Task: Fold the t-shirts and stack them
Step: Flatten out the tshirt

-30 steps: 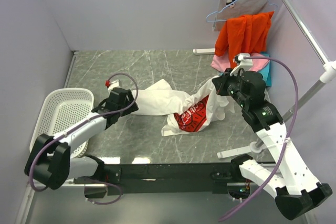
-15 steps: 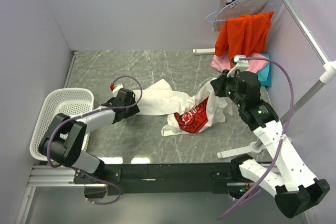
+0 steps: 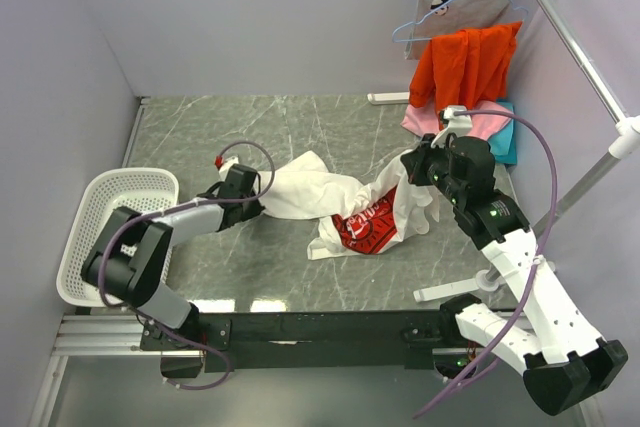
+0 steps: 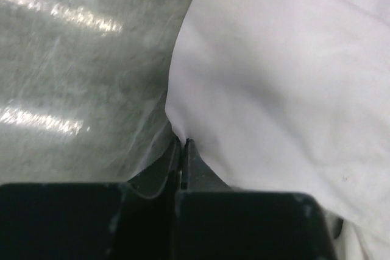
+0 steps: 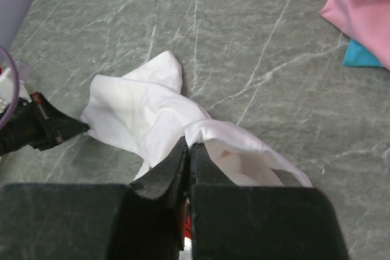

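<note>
A white t-shirt [image 3: 310,192] with a red print [image 3: 365,223] lies crumpled across the middle of the marble table. At the shirt's left edge my left gripper [image 3: 260,203] sits low on the table. In the left wrist view its jaws [image 4: 183,144] are shut on the white cloth's edge [image 4: 268,77]. My right gripper [image 3: 413,165] holds the shirt's right side lifted, and its jaws [image 5: 189,145] are shut on a fold of white cloth [image 5: 237,141]. A pink t-shirt [image 3: 488,123] lies over a teal one [image 3: 510,145] at the back right.
A white mesh basket [image 3: 112,219] stands at the left edge. An orange garment [image 3: 466,65] hangs on a hanger from a slanted metal rail [image 3: 570,39] at the right. The rail stand's white foot [image 3: 450,292] lies near the front right.
My left arm reached right to the shirt's left edge and its jaws closed on the cloth. The right gripper stayed nearly still, holding its fold.
</note>
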Robot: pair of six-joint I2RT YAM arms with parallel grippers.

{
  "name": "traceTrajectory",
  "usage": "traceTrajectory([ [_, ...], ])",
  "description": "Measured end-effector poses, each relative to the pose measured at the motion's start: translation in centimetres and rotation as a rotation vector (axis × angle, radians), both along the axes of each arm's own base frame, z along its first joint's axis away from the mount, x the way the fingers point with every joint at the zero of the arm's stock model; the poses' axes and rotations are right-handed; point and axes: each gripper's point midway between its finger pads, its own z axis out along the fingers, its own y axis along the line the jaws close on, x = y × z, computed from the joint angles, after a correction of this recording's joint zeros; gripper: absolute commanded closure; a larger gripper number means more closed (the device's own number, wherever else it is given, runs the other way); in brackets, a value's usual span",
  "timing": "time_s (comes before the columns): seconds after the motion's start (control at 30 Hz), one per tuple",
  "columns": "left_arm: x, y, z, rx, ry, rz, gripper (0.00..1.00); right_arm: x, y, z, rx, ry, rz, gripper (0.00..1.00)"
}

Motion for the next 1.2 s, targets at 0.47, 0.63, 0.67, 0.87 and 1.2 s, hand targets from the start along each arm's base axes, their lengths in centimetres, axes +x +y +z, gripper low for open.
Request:
traceTrajectory([
  [0.47, -6.5, 3.7, 36.1, -0.244, -0.722, -0.015, 0.99, -6.7, -1.2, 9.0, 0.069, -0.211, 0.076, 1.0],
  [0.63, -12.5, 6.3, 42.5, -0.315, -0.87, -0.017, 0.99, -11.0, -1.7, 14.5, 0.113, -0.366, 0.145, 1.0],
  [0.67, -13.4, 6.7, 43.2, -0.324, -0.883, -0.022, 0.99, -12.0, -1.9, 15.6, 0.119, -0.399, 0.152, 1.0],
  [0.87, -18.9, 8.1, 47.9, -0.381, -0.984, -0.075, 0.99, -17.1, -3.5, 21.1, 0.135, -0.571, 0.173, 1.0],
  [1.2, -24.7, 10.0, 53.8, -0.428, -1.161, -0.13, 0.99, -21.4, -3.7, 26.4, 0.151, -0.735, 0.253, 1.0],
])
